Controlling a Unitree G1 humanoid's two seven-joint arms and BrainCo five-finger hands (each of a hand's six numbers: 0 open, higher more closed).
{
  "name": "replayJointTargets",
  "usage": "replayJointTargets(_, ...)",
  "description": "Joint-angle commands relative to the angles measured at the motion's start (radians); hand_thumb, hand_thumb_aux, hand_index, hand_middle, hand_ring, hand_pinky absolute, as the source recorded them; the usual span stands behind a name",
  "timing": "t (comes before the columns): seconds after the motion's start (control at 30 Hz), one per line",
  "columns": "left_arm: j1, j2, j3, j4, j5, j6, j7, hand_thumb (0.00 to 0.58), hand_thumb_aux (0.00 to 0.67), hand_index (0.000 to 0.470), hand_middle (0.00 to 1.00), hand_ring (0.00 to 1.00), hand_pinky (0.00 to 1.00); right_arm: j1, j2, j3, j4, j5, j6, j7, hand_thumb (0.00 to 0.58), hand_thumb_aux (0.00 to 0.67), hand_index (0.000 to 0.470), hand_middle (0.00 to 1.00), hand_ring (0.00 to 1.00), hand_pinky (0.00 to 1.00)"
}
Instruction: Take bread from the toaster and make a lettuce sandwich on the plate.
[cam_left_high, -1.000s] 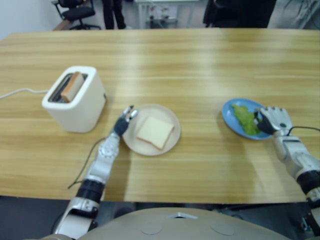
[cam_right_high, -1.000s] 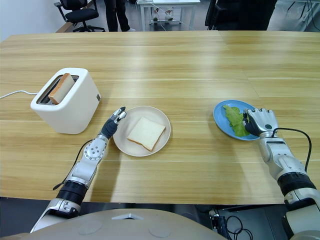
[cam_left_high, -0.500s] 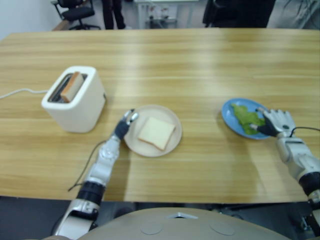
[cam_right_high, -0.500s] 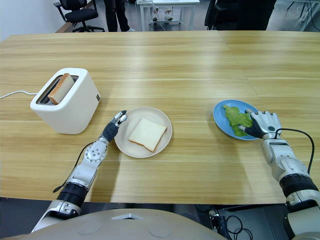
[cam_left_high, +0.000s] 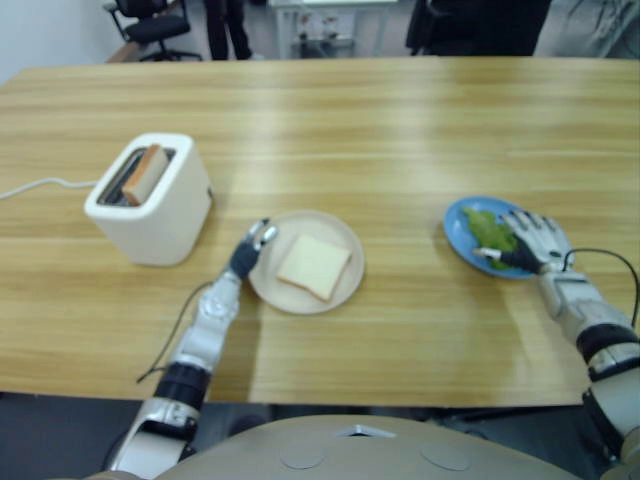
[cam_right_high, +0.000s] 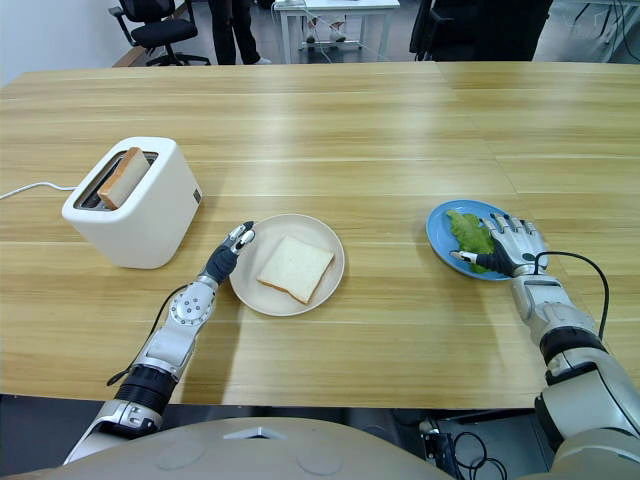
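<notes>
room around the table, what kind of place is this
Probably an office or lab rather than a kitchen: a long wooden table, an office chair and a white desk behind it.

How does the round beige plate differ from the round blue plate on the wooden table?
The beige plate looks larger than the blue plate. The beige plate holds a white bread slice; the blue plate holds green lettuce. The left hand lies beside the beige plate; the open right hand lies over the blue plate's rim. Both are round and lie flat.

Silver-grey arms (cam_right_high: 175, 330) carry black cables (cam_right_high: 601, 285); left hand (cam_right_high: 226, 257) dark, right hand (cam_right_high: 508, 246) silver-fingered.
</notes>
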Motion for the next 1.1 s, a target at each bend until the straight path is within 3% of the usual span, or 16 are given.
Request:
replayJointTargets(0.03, 0.013, 0.0, -0.007, 0.021, -0.002, 0.015, -0.007, 0.0, 0.0, 0.0, 0.0, 0.0, 0.0, -0.016, 0.004, 0.029, 0.037, -0.01, -0.011, -0.009, 0.0, 0.0, 0.0, 0.0, 0.0, 0.0)
replayJointTargets(0.13, 0.017, 0.001, -0.006, 0.017, -0.001, 0.017, -0.007, 0.0, 0.0, 0.0, 0.0, 0.0, 0.0, -0.021, -0.001, 0.04, 0.049, -0.011, -0.013, -0.015, 0.023, 0.013, 0.009, 0.0, 0.0, 0.0)
replayJointTargets(0.27, 0.022, 0.0, -0.007, 0.012, 0.001, 0.018, -0.005, 0.0, 0.0, 0.0, 0.0, 0.0, 0.0, -0.025, -0.007, 0.047, 0.055, -0.014, -0.012, -0.016, 0.175, 0.11, 0.076, 0.0, 0.0, 0.0)
replayJointTargets(0.37, 0.027, -0.001, -0.009, 0.004, 0.003, 0.021, -0.003, 0.0, 0.0, 0.0, 0.0, 0.0, 0.0, -0.031, -0.007, 0.058, 0.066, -0.016, -0.012, -0.012, 0.328, 0.229, 0.157, 0.0, 0.0, 0.0)
replayJointTargets(0.4, 0.028, -0.001, -0.009, 0.001, 0.004, 0.022, -0.003, 0.0, 0.0, 0.0, 0.0, 0.0, 0.0, -0.032, -0.007, 0.061, 0.072, -0.016, -0.012, -0.009, 0.355, 0.252, 0.173, 0.0, 0.0, 0.0)
replayJointTargets(0.43, 0.029, -0.001, -0.01, -0.001, 0.004, 0.023, -0.003, 0.0, 0.0, 0.0, 0.0, 0.0, 0.0, -0.033, -0.006, 0.063, 0.076, -0.015, -0.011, -0.008, 0.42, 0.318, 0.218, 0.0, 0.0, 0.0)
replayJointTargets(0.47, 0.029, -0.001, -0.011, -0.002, 0.005, 0.024, -0.003, 0.0, 0.0, 0.0, 0.0, 0.0, 0.0, -0.033, -0.006, 0.065, 0.08, -0.015, -0.011, -0.007, 0.445, 0.347, 0.238, 0.0, 0.0, 0.0)
replayJointTargets(0.67, 0.038, -0.001, -0.014, -0.015, 0.006, 0.03, -0.006, 0.0, 0.0, 0.0, 0.0, 0.0, 0.0, -0.038, 0.002, 0.072, 0.105, -0.01, -0.011, 0.009, 0.511, 0.439, 0.301, 0.0, 0.0, 0.0)
replayJointTargets(0.73, 0.04, -0.001, -0.015, -0.018, 0.006, 0.032, -0.007, 0.0, 0.0, 0.0, 0.0, 0.0, 0.0, -0.038, 0.004, 0.072, 0.111, -0.008, -0.012, 0.016, 0.548, 0.512, 0.352, 0.0, 0.0, 0.0)
replayJointTargets(0.77, 0.041, -0.001, -0.015, -0.019, 0.006, 0.033, -0.007, 0.0, 0.0, 0.0, 0.0, 0.0, 0.0, -0.039, 0.005, 0.072, 0.113, -0.007, -0.013, 0.019, 0.548, 0.512, 0.352, 0.0, 0.0, 0.0)
replayJointTargets(0.8, 0.042, -0.001, -0.015, -0.022, 0.006, 0.034, -0.007, 0.0, 0.0, 0.0, 0.0, 0.0, 0.0, -0.038, 0.006, 0.072, 0.114, -0.006, -0.014, 0.022, 0.567, 0.57, 0.391, 0.0, 0.0, 0.0)
replayJointTargets(0.9, 0.045, -0.001, -0.014, -0.026, 0.006, 0.037, -0.008, 0.0, 0.0, 0.0, 0.0, 0.0, 0.0, -0.036, 0.008, 0.07, 0.116, -0.002, -0.016, 0.03, 0.576, 0.612, 0.42, 0.0, 0.0, 0.0)
replayJointTargets(0.93, 0.048, 0.0, -0.013, -0.031, 0.006, 0.038, -0.007, 0.0, 0.0, 0.0, 0.0, 0.0, 0.0, -0.036, 0.008, 0.07, 0.116, -0.001, -0.016, 0.033, 0.58, 0.67, 0.46, 0.0, 0.0, 0.0)
replayJointTargets(1.1, 0.058, 0.0, -0.011, -0.042, 0.005, 0.042, -0.006, 0.0, 0.0, 0.0, 0.0, 0.0, 0.0, -0.035, 0.006, 0.069, 0.111, 0.009, -0.022, 0.036, 0.58, 0.67, 0.46, 0.0, 0.0, 0.0)
